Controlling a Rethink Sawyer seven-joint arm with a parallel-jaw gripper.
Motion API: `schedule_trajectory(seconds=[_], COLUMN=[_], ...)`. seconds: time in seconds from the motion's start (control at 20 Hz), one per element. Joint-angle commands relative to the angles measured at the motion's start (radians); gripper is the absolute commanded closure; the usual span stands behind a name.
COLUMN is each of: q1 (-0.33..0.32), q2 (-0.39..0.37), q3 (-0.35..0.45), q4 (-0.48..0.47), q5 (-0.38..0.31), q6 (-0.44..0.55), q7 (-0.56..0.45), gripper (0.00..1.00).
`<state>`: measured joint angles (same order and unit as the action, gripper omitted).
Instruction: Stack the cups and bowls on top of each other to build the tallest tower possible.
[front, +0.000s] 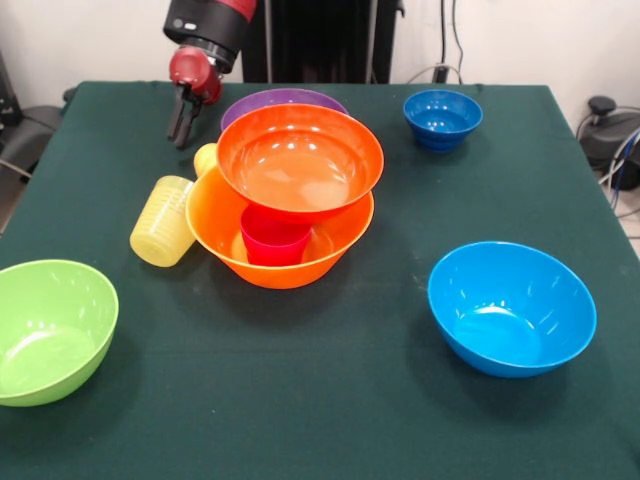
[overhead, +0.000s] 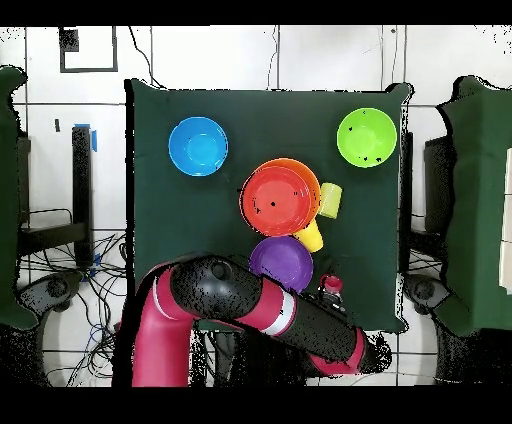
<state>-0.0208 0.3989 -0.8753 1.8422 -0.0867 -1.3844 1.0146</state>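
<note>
Gripper (front: 183, 125) beside purple bowl (front: 282, 101), holding nothing

At the frame's centre in the front view stands the tower (front: 285, 205): the largest orange-yellow bowl (front: 225, 225) upright on the green cloth, a red-pink cup (front: 274, 238) upright inside it, and the red-orange bowl (front: 300, 160) resting on that cup, tilted slightly. The ribbed pale yellow cup (front: 163, 221) lies on its side touching the base bowl's left wall. An orange-yellow cup (front: 205, 158) shows partly just behind it. The purple bowl (front: 275, 100) sits behind the tower. The small dark blue bowl (front: 442, 118) stands upper right, the light blue bowl (front: 511, 306) lower right, the lime green bowl (front: 50, 330) lower left, all upright and empty.
</note>
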Motion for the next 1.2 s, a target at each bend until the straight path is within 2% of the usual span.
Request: schedule_trajectory(seconds=[0.05,0.55,0.75,0.9,1.0,1.2], q1=[0.025,0.018,0.035,0.032,0.035,0.055], q2=[0.063,0.070,0.099,0.121,0.113,0.111], q3=[0.171,0.182,0.164,0.144,0.133,0.117], q4=[-0.323,-0.354,-0.355,-0.388,-0.413,-0.412], q5=[0.027,0.023,0.103,0.102,0.047,0.050], q6=[0.157,0.159,0.090,0.028,0.072,0.063], q7=[0.087,0.100,0.030,0.006,0.034,0.037], gripper=[0.00,0.00,0.00,0.00,0.00,0.00])
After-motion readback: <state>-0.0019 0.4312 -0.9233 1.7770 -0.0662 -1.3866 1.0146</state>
